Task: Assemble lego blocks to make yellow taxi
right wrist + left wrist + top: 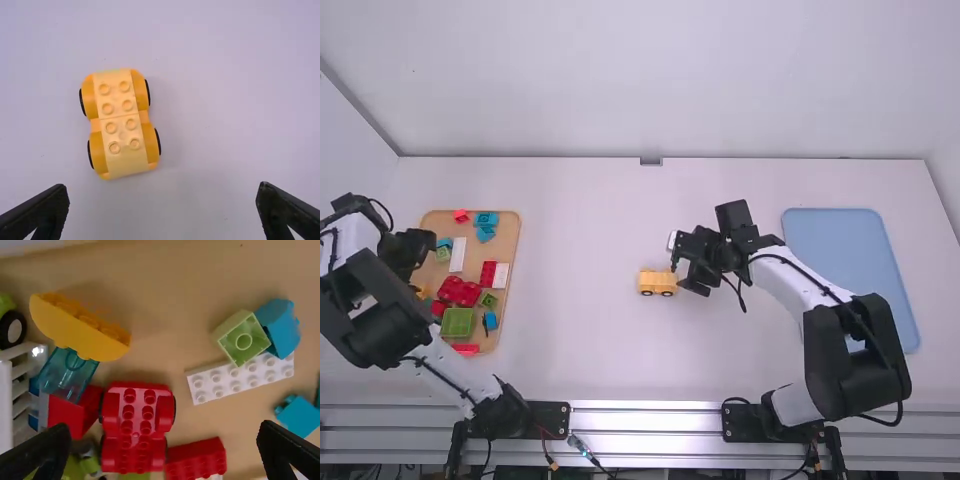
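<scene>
The yellow wheeled car base [657, 282] stands on the table near the middle, studs up in the right wrist view [121, 122]. Just right of it in the high view is my right gripper [686, 270]; its fingers are apart with nothing between them [162, 210]. My left gripper [418, 262] is over the wooden tray's left side, spread wide above the blocks [162, 450]. Below it lie an orange-yellow curved block [80, 327], a clear blue block [69, 371], a red wheeled base [137, 412], a white plate [240, 377] and a green block [243, 337].
The wooden tray [510, 235] at the left also holds a large green block [458, 322], blue blocks [486, 226] and red blocks [465, 349]. A light blue tray [835, 232] lies at the right, behind the right arm.
</scene>
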